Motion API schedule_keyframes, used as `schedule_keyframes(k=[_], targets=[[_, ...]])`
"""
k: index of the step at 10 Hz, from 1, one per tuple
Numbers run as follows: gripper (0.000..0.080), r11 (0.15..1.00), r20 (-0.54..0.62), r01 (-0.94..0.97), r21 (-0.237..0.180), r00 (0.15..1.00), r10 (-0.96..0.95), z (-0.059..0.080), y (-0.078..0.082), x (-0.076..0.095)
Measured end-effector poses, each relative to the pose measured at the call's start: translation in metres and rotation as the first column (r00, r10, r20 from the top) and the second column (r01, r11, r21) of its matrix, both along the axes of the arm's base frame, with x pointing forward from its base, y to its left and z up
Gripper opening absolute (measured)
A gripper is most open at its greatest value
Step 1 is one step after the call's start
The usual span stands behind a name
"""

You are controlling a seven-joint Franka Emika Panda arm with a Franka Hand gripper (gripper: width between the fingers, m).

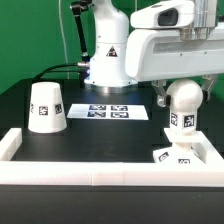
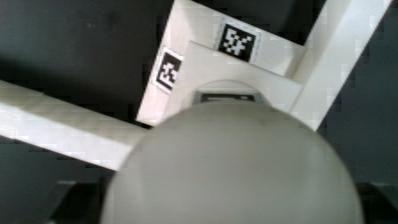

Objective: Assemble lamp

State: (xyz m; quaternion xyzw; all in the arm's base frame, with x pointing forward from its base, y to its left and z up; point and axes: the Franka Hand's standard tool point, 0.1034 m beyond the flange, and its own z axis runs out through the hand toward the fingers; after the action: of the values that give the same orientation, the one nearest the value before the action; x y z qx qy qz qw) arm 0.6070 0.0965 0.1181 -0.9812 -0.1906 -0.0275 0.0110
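Fingers: the two dark fingers [image 1: 161,96] hang from the white hand [image 1: 170,45] and stand one on each side of the bulb, closing on its round part.
Bulb: the ball-shaped bulb [image 1: 184,100] is upright, round end up and tagged stem down, on the exterior view's right. Its stem runs down to the base with no dark desk showing between them, so it seems to sit on the base, though the angle makes that hard to judge.
Bulb, wrist view: its pale rounded body [image 2: 222,165] fills the lower middle of the picture, very close to the camera and blurred.
Base: the flat square base [image 1: 176,156] lies on the desk below the bulb, tags facing up, tucked into the corner of the rail.
Shade: the cup-like shade [image 1: 47,107] stands wide mouth down on the exterior view's left, a tag on its side, well apart from the bulb and base.
Marker board: the marker board [image 1: 110,112] lies flat near the foot of the arm, between the shade and the bulb.
Rail: the white rail [image 1: 100,172] runs along the near edge of the desk and turns up at both ends.
Desk: the desk [image 1: 100,142] is black.
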Motion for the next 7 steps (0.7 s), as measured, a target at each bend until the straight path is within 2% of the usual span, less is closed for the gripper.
schedule_keyframes(k=[4, 7], targets=[[0.0577, 0.997, -0.003, 0.074, 0.005, 0.997, -0.074, 0.0, 0.0004, -0.0001], [0.0578, 0.912, -0.019, 0.41, 0.02, 0.912, -0.41, 0.0008, 0.0017, -0.0001]])
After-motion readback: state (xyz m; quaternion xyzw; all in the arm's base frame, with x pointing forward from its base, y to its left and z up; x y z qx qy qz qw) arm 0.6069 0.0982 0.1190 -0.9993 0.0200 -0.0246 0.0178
